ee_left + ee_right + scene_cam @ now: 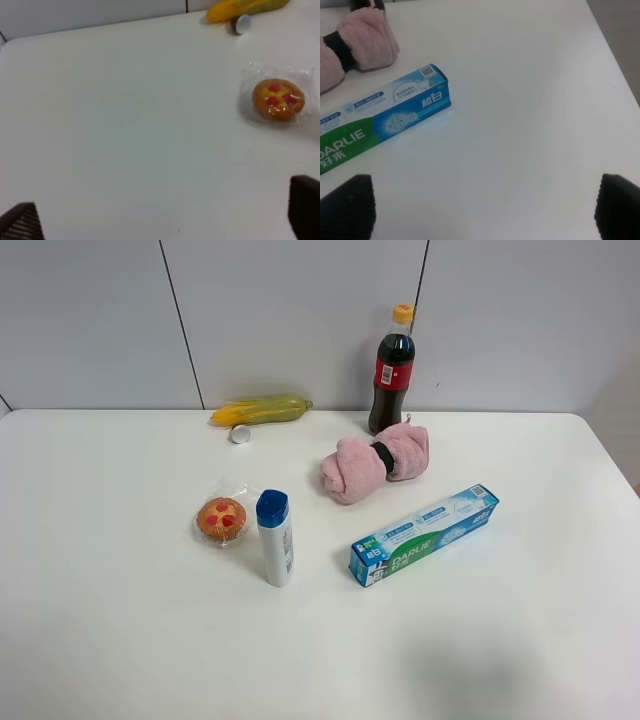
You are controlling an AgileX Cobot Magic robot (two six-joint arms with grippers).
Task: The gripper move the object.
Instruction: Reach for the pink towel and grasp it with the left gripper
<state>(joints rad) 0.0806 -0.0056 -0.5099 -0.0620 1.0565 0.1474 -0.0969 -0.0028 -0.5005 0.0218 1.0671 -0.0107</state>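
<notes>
Toothpaste box (424, 535) lies flat on the white table (110, 640), right of centre and slanted, and it sits just ahead of the right gripper (482, 207), so it looks the likeliest thing to move, though the task names none. It is a long, stiff cardboard carton with glossy blue and green print. It is probably light, and best pinched across its narrow width near the middle so it does not swing. The wrapped pastry (222, 520), left of centre, is the nearest object in front of the left gripper (162, 220). It is round, soft and crushable inside crinkly clear film that may slip, so it would want a gentle hold across its sides. Both grippers hang over bare table with fingers spread wide and nothing between them. Just right of the pastry stands a smooth white plastic bottle (277, 545) with a blue cap, tall and easy to topple. Farther back rest a rolled pink towel (350, 472), plush and bound by a dark band, a cola bottle (392, 370) by the wall, and a corn cob (262, 411) with a small white cap (240, 434) beside it.
</notes>
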